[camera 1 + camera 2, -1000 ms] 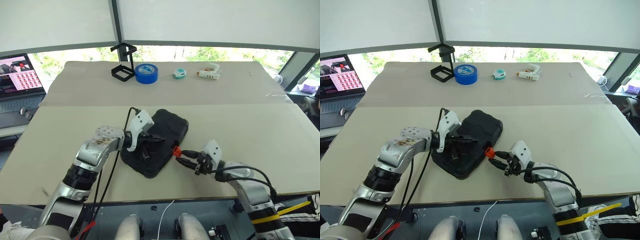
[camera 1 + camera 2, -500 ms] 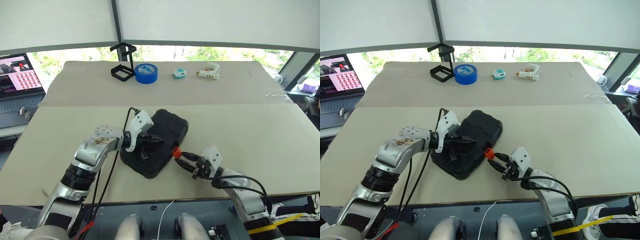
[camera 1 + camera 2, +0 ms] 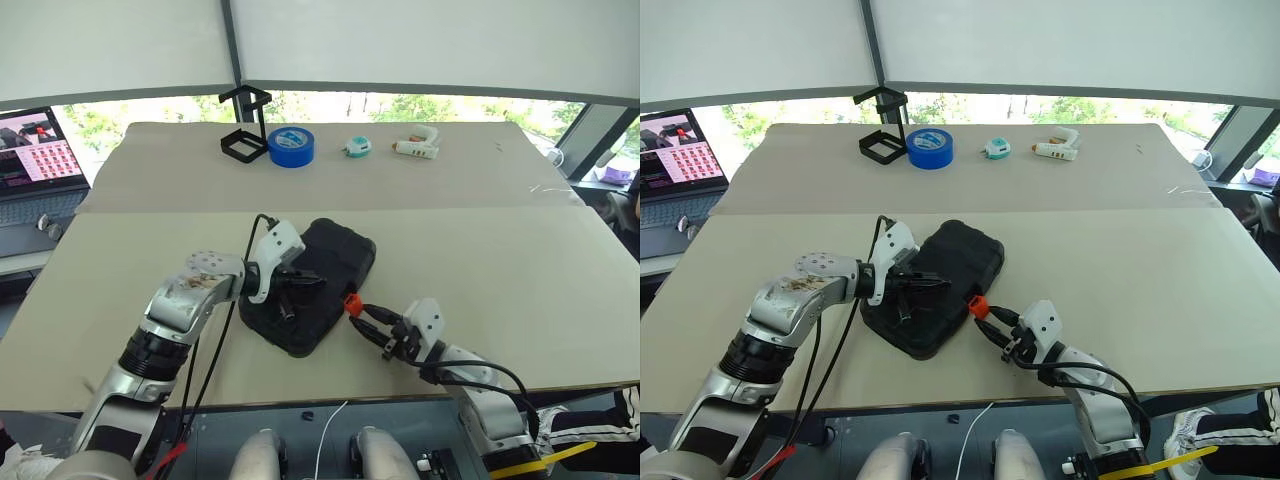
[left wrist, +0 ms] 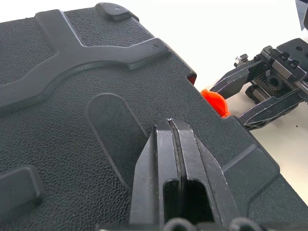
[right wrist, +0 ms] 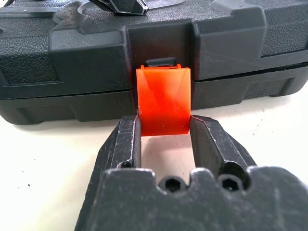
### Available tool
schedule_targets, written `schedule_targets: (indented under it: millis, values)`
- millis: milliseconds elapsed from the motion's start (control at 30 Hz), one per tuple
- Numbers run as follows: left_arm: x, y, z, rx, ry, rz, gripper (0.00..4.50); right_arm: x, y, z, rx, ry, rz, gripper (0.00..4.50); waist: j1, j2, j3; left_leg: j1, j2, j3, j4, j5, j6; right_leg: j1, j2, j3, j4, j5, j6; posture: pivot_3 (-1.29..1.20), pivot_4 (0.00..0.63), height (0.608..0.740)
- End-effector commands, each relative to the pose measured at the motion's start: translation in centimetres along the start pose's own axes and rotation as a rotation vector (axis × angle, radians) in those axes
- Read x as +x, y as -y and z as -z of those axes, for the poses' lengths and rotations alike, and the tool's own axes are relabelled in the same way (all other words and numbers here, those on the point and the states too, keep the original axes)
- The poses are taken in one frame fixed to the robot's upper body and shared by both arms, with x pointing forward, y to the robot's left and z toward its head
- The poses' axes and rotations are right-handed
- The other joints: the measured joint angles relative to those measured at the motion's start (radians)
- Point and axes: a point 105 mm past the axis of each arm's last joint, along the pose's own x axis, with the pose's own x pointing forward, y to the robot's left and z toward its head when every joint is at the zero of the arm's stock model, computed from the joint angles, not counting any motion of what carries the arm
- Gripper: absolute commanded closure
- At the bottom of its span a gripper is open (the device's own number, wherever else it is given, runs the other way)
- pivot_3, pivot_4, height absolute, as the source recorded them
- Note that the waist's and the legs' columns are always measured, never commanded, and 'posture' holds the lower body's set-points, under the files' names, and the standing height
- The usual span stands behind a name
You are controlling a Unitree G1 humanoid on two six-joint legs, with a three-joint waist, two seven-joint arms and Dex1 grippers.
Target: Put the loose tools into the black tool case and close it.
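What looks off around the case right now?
Nothing alarming. The black tool case lies shut, left gripper pressing its lid; the orange latch sticks out unfastened between the right gripper fingers.

We see even, soft daylight coming from the far windows (image 3: 400, 105), where the strip of greenery is washed out and overexposed below white blinds (image 3: 420, 45). The pale tabletop (image 3: 480, 230) is bright and flat, with only faint, short shadows under the things on it. The black tool case (image 3: 315, 280) reads as a dark mass with little detail from the head views, yet its grain is crisp in the left wrist view. In the right wrist view the orange latch (image 5: 163, 101) is sharp and saturated, while the near gripper (image 5: 165, 126) body is slightly soft. Straight edges bow mildly near the head-view borders.
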Motion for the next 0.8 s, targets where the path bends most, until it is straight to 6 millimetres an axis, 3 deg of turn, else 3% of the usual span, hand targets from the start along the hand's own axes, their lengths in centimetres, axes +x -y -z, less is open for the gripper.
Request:
schedule_targets:
  millis: [33, 233, 500, 567, 700, 733, 800]
  values:
    - [0.5, 0.3, 6.1, -0.172, -0.208, -0.006, 4.50, 0.8, -0.2, -3.6, -0.065, 0.153, -0.026, 3.22, 0.000, 0.000, 0.000, 0.000, 0.000, 0.000, 0.000, 0.000, 0.000, 0.000, 0.000, 0.000, 0.000, 0.000, 0.000, 0.00, 0.150, 0.740]
    - [0.5, 0.3, 6.1, -0.171, -0.207, -0.005, 4.50, 0.8, -0.6, -4.0, -0.081, 0.158, -0.049, 3.22, 0.001, 0.000, 0.000, 0.000, 0.000, 0.000, 0.000, 0.000, 0.000, 0.000, 0.000, 0.000, 0.000, 0.000, 0.000, 0.00, 0.150, 0.740]
    - [0.7, 0.3, 5.9, -0.170, -0.202, -0.002, 4.50, 2.1, -0.4, -1.9, -0.048, 0.012, -0.070, 3.22, 0.000, 0.000, 0.000, 0.001, 0.000, 0.000, 0.000, 0.000, 0.000, 0.001, 0.000, 0.000, 0.000, 0.000, 0.000, 0.00, 0.150, 0.740]
    - [0.8, 0.3, 5.9, -0.169, -0.201, -0.002, 4.50, 2.2, -0.2, -1.9, -0.029, -0.004, -0.073, 2.25, -0.001, 0.000, -0.001, 0.002, 0.000, 0.000, 0.000, 0.000, 0.000, 0.001, 0.000, 0.000, 0.000, 0.000, 0.000, 0.00, 0.150, 0.740]
    - [0.7, 0.1, 5.8, -0.170, -0.198, -0.007, 4.50, 1.0, 0.6, -2.1, -0.088, -0.019, -0.069, 0.99, 0.001, 0.000, -0.001, 0.004, 0.000, 0.001, -0.001, 0.000, 0.000, 0.003, 0.000, 0.000, 0.000, 0.000, -0.001, 0.00, 0.150, 0.740]
    - [0.7, 0.1, 5.8, -0.170, -0.197, -0.007, 4.50, 0.5, 1.1, -2.0, -0.105, -0.034, -0.058, 0.75, 0.001, 0.000, -0.001, 0.004, 0.000, 0.001, -0.002, 0.000, 0.000, 0.003, 0.000, 0.000, 0.000, -0.001, -0.001, 0.00, 0.150, 0.740]
    - [0.7, 0.1, 5.7, -0.170, -0.195, -0.008, 4.50, -0.4, 1.7, -1.7, -0.113, -0.062, -0.060, 0.75, 0.003, 0.000, -0.001, 0.004, 0.000, 0.000, -0.002, 0.000, 0.000, 0.003, 0.000, 0.000, 0.000, -0.001, -0.001, 0.00, 0.150, 0.740]
